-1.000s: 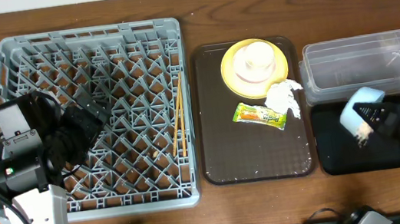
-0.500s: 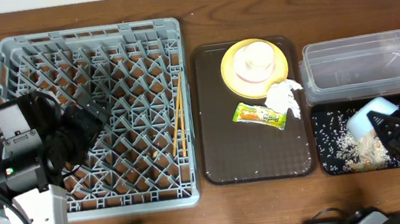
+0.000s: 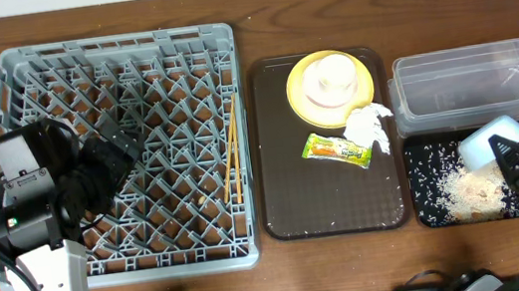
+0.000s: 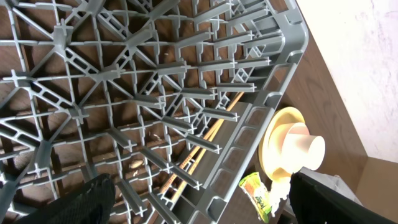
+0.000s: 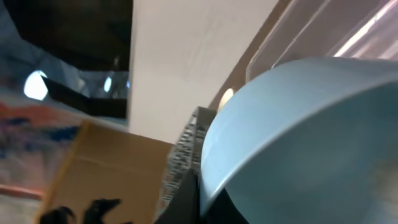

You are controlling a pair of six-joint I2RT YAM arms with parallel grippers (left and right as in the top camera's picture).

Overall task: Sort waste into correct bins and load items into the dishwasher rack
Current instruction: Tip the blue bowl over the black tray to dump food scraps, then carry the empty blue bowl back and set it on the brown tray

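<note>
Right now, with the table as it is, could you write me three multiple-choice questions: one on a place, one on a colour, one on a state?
1. Where do the chopsticks lie?
A. on the yellow plate
B. in the grey rack, near its right wall
C. in the clear tub

2. What colour is the dish in the right gripper?
A. light blue
B. red
C. black

3. How is the left gripper?
A. shut on the cup
B. shut on the wrapper
C. open, holding nothing

Answers:
1 B: the overhead view shows them among the pegs by the rack's right wall.
2 A: the dish looks pale blue in both the overhead and the right wrist view.
3 C: the left wrist view shows its fingers far apart above the rack, with nothing between them.
</note>
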